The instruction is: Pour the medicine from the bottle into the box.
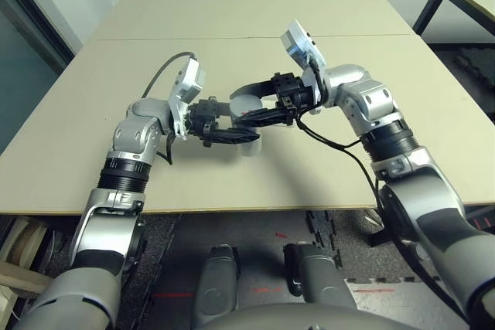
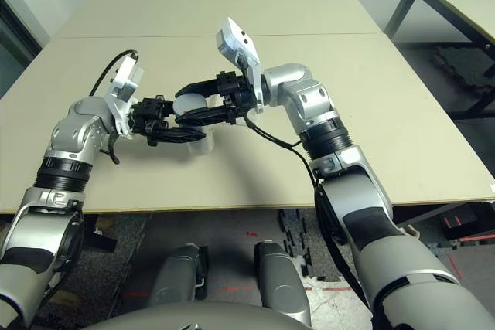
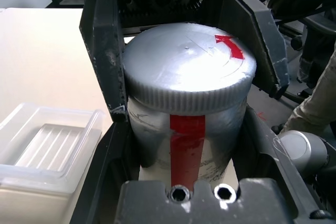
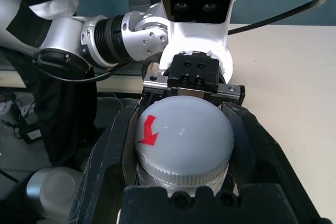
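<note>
Bottle [image 3: 184, 145] was upright between the arms — left gripper [image 1: 224, 135] clamped its body, right gripper [image 1: 259, 110] clamped the cap [image 4: 184, 140] — box [image 3: 50, 150] beside on tabletop [image 1: 232, 52].

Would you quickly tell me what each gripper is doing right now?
Left gripper: closed on the bottle.
Right gripper: closed on the cap.
</note>
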Robot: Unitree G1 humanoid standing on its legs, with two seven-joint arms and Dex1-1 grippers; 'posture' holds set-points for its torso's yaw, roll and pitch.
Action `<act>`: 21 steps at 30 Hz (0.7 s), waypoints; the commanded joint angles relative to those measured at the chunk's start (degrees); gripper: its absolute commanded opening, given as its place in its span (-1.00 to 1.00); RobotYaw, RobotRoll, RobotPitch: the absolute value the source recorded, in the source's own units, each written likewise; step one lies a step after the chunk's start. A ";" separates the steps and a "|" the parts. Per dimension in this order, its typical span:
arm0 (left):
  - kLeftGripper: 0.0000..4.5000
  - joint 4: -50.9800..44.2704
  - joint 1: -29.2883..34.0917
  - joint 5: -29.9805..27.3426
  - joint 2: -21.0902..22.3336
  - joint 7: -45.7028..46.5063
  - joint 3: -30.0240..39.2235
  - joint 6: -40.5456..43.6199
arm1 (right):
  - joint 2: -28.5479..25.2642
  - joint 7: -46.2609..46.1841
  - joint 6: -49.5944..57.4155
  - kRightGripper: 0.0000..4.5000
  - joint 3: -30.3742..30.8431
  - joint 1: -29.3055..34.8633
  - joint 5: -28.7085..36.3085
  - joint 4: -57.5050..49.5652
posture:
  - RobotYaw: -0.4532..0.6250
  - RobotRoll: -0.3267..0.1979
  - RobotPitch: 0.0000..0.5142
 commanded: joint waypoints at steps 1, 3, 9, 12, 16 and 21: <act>0.13 -0.83 0.31 -2.11 0.56 -0.02 0.79 0.47 | -0.23 -0.17 -1.94 0.59 0.90 -0.29 -2.13 1.15 | -0.09 0.25 -0.75; 0.13 -0.42 0.48 -2.14 0.85 0.14 0.79 -0.01 | -0.28 -0.63 -1.77 0.87 0.57 -0.33 -2.33 1.11 | -0.09 0.25 -0.76; 0.13 0.42 0.60 -2.07 1.34 0.61 0.81 -0.76 | -0.86 -1.54 -1.00 1.00 -0.11 -0.41 -2.68 0.54 | -0.10 0.25 -0.77; 0.13 0.69 0.63 -2.02 1.22 1.09 0.92 -1.14 | -1.13 -2.34 -0.26 1.00 -0.54 -0.67 -2.45 0.19 | -0.10 0.25 -0.77; 0.13 1.34 1.01 -1.47 1.00 1.46 0.64 -2.34 | -1.38 -2.77 2.71 1.00 -0.72 -0.72 -1.17 -2.17 | -0.11 0.25 -0.76; 0.13 3.78 0.59 -0.46 1.03 2.35 0.50 -4.45 | -1.18 -3.45 6.59 1.00 -0.69 -0.15 0.54 -6.17 | -0.12 0.25 -0.76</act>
